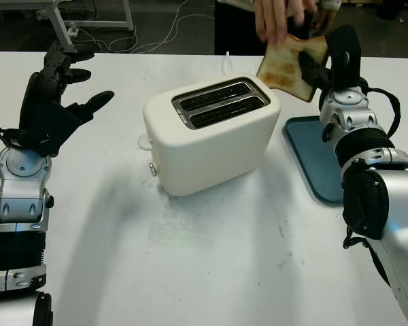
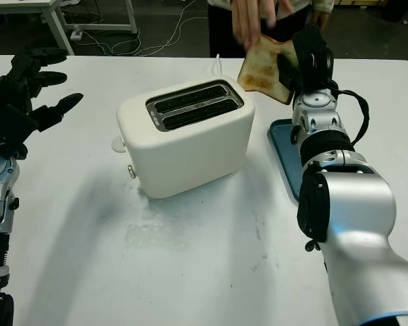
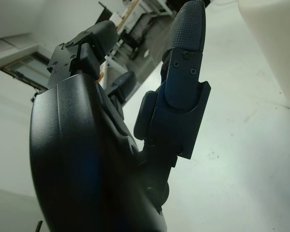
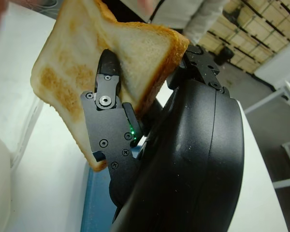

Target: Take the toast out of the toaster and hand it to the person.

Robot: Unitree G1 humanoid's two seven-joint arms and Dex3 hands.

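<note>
toast [image 4: 82,58] is pinched in the right robot hand [image 1: 330,64], held high beyond the toaster's [image 1: 211,136] far right corner and over the blue tray [image 1: 313,153] — offered up, it seems, so the person's hand [image 1: 279,17] reaching down can close on its top edge. both slots look empty. the left robot hand [image 1: 51,102] hangs open over the worktop [image 1: 211,258] — well left of the toaster, likely keeping clear.
</note>
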